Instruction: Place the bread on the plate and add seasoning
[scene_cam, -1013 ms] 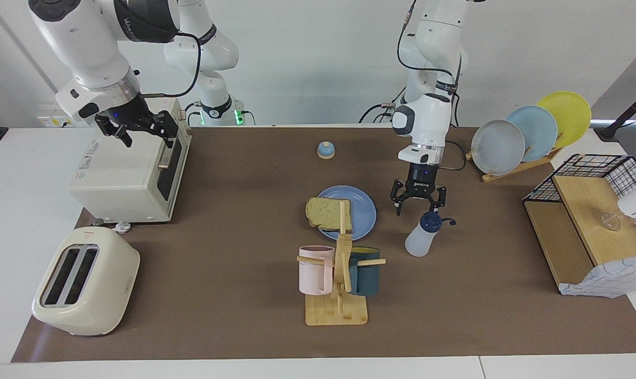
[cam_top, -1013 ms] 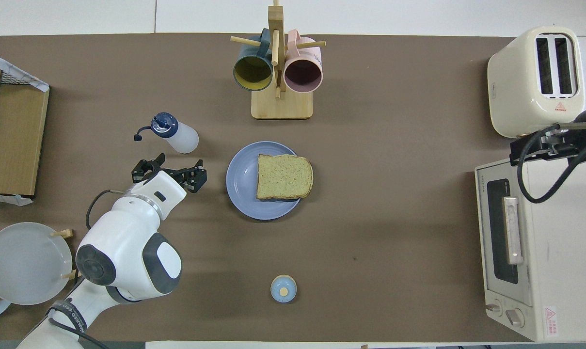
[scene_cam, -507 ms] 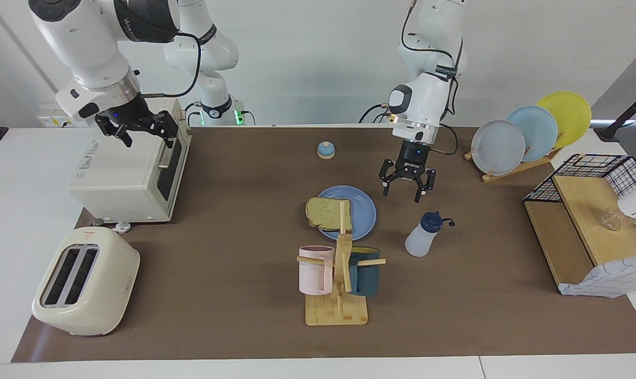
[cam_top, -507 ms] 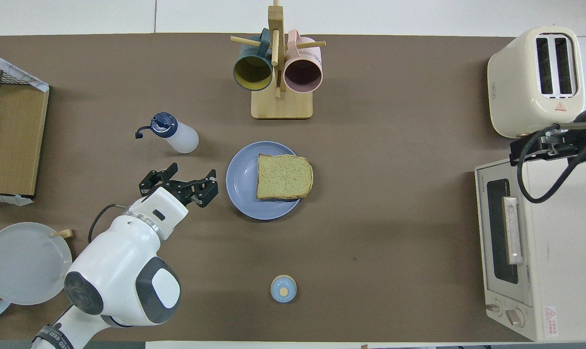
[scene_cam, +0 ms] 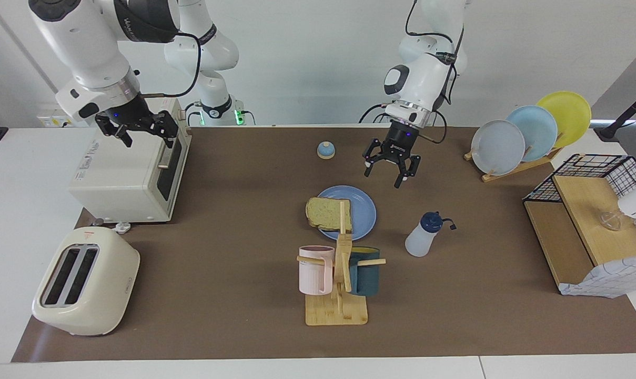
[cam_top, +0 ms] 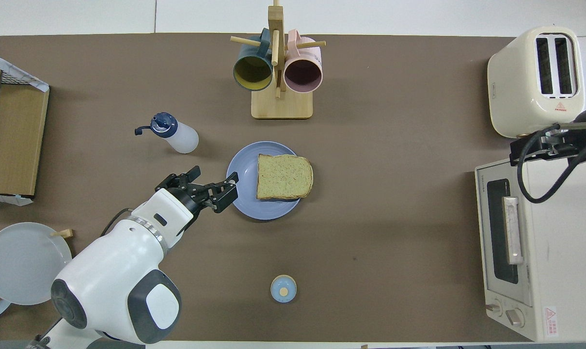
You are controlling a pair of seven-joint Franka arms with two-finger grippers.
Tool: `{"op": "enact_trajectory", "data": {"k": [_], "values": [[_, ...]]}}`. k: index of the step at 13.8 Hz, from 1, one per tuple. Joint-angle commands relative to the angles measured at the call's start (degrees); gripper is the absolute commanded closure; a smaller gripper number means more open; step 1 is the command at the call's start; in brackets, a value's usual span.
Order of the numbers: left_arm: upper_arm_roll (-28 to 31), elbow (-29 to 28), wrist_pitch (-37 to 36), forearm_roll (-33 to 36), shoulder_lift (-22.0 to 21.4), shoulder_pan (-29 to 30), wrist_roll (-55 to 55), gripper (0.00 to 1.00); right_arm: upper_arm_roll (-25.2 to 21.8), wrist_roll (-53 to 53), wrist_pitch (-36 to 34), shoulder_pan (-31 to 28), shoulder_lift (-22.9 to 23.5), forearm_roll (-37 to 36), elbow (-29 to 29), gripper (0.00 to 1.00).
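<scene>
The slice of toast [scene_cam: 329, 212] lies flat on the round blue plate [scene_cam: 361, 206], set toward the right arm's side of the plate with one crust edge overhanging its rim. The plate sits on the brown mat [scene_cam: 233, 247] near the middle of the table, just nearer to the robots than the wooden mug stand [scene_cam: 337, 295], which carries a pink mug [scene_cam: 314, 269] and a dark teal mug [scene_cam: 365, 270]. The squeeze bottle [scene_cam: 422, 236] with its navy cap stands upright on the mat beside the plate, toward the left arm's end of the table, apart from the plate and from both grippers. The left gripper [scene_cam: 389, 169] hangs in the air over the mat close to the plate's edge, its fingers spread apart and holding nothing. The right gripper [scene_cam: 139, 131] hovers over the top of the white toaster oven [scene_cam: 123, 179], its fingers likewise spread and empty. A cream two-slot toaster [scene_cam: 83, 281] stands farther from the robots than the oven. A small blue bell [scene_cam: 325, 150] sits nearer to the robots than the plate. A wooden rack [scene_cam: 523, 164] holds grey, light-blue and yellow plates upright.
</scene>
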Motion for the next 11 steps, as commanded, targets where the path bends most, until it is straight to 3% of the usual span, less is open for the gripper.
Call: {"op": "enact_trajectory", "data": {"k": [1, 7, 11], "values": [[0.2, 3.15, -4.2, -1.28, -0.45, 0.47, -0.65, 0.0, 0.28, -1.48, 0.37, -0.73, -0.93, 1.13, -0.9, 0.0], [0.55, 14.04, -23.68, 0.64, 0.43, 9.42, -1.09, 0.0, 0.28, -1.48, 0.37, -0.73, -0.93, 1.13, -0.82, 0.0], [0.29, 22.48, -41.52, 11.78, 1.13, 17.33, -3.1, 0.0, 0.28, -1.48, 0.46, -0.73, -0.93, 1.13, -0.9, 0.0]]}}
